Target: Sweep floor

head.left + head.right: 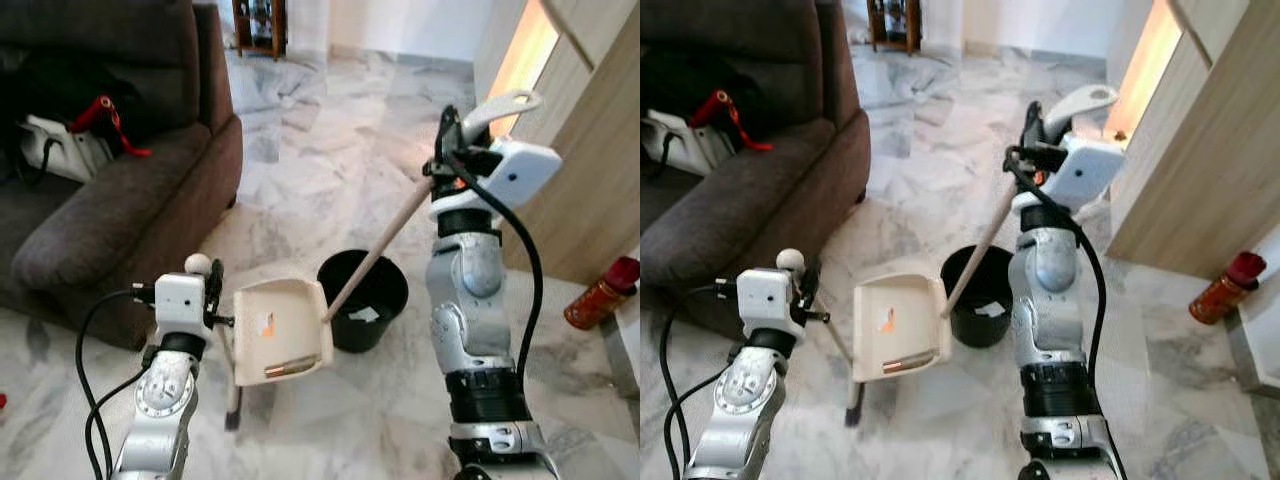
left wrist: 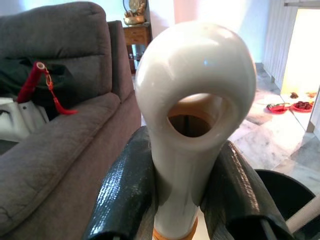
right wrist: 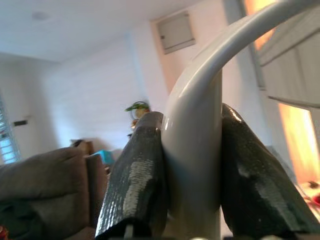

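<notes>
Cream dustpan (image 1: pixel 283 331) hangs tilted beside the black bin (image 1: pixel 365 298), right gripper (image 1: pixel 452 150) clamped on its long handle, left gripper (image 1: pixel 208 290) clamped on the broom handle (image 2: pixel 192 125); risk: steep tilt spills debris short of the bin.

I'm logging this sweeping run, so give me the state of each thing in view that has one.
Left gripper: shut on the broom handle.
Right gripper: shut on the dustpan handle.
Dustpan: lifted, tilted beside the bin, something small lying at its lower edge.
Black bin: upright, open, with a pale scrap inside.
Red bottle: standing upright on the floor.
</notes>
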